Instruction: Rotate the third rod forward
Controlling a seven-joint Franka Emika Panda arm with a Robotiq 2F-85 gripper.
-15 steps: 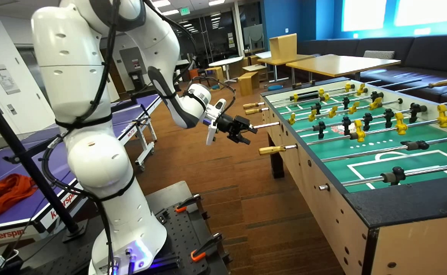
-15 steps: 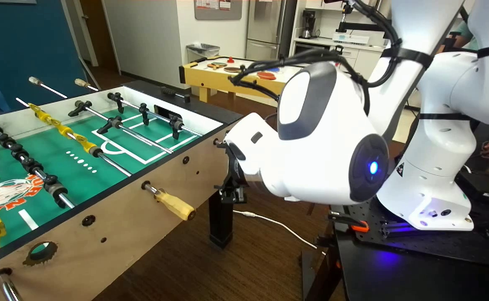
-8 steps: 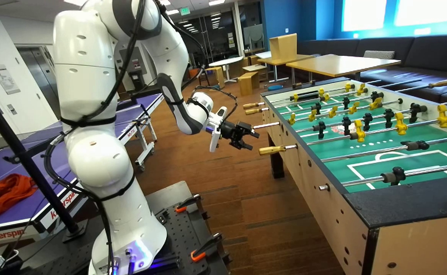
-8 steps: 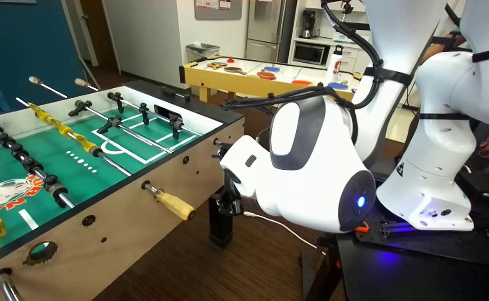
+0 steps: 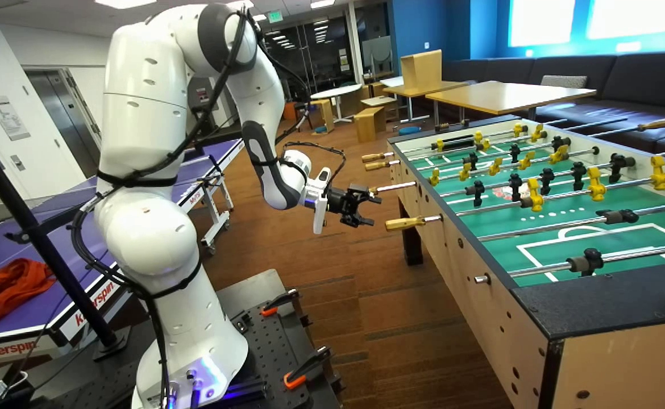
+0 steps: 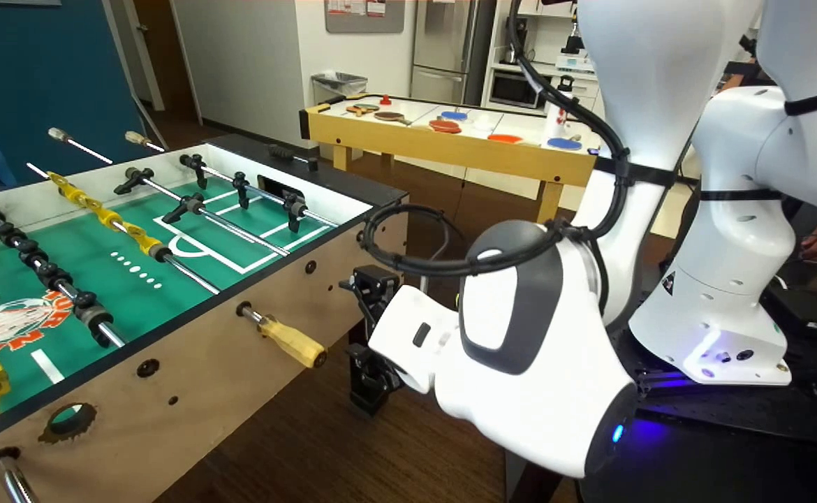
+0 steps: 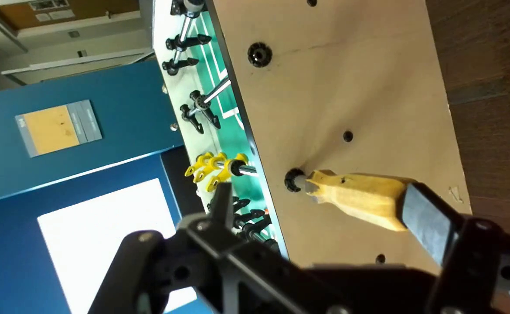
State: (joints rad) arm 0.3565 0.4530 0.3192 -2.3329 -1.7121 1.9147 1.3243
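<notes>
The rod with yellow players (image 6: 101, 212) crosses the foosball table and ends in a yellow wooden handle (image 6: 291, 341) outside the side panel. The handle also shows in an exterior view (image 5: 405, 223) and in the wrist view (image 7: 359, 196). The yellow players show in the wrist view too (image 7: 215, 168). My gripper (image 5: 373, 211) is open and empty, its fingers one above the other. It stands apart from the handle, a short way off its outer end. In the wrist view the handle appears between the fingers, its outer end partly covered by one finger.
The foosball table's side panel (image 6: 192, 402) faces the arm. A neighbouring metal rod (image 5: 398, 186) sticks out just behind the gripper. A short rod stub (image 5: 482, 279) protrudes nearer the table's corner. The black robot base (image 5: 275, 341) carries orange-tipped clamps.
My gripper has moved lower and turned, so its open fingers now face the foosball table's side one above the other. The arm's wrist has dropped. The handle and rods have not moved.
</notes>
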